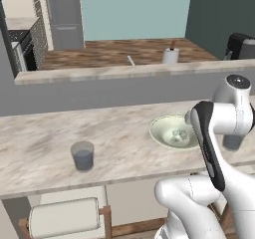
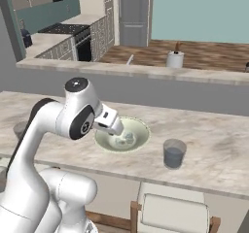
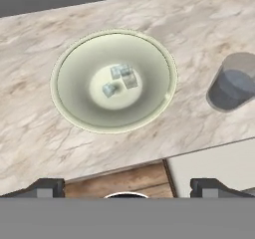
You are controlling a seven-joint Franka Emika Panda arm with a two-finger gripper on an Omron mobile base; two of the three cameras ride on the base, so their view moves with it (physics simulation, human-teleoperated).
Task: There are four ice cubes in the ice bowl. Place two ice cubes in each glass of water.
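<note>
The ice bowl point(image 3: 74, 96) is wide and pale cream-green and sits on the marble counter. Several ice cubes point(image 3: 120, 79) are clustered at its centre. My gripper point(image 3: 127, 188) hovers above the bowl's near side, open, with nothing between its fingertips point(image 3: 46, 187). One glass of water point(image 3: 230, 87) stands just right of the bowl in the hand view. From the left base the bowl point(image 1: 162, 128) and its ice cubes point(image 1: 179, 135) show beside my arm. One glass point(image 1: 82, 156) stands far left and another glass point(image 1: 232, 142) is half hidden behind the arm. From the right base the bowl point(image 2: 138, 130) lies left of a glass point(image 2: 174, 153).
A raised ledge point(image 1: 99, 74) runs behind the counter. A white mug point(image 1: 170, 55) with a brown stick stands on the wooden surface beyond it. A cushioned stool point(image 1: 62, 217) sits below the counter's front edge. A stove point(image 2: 68, 33) stands far back on the left.
</note>
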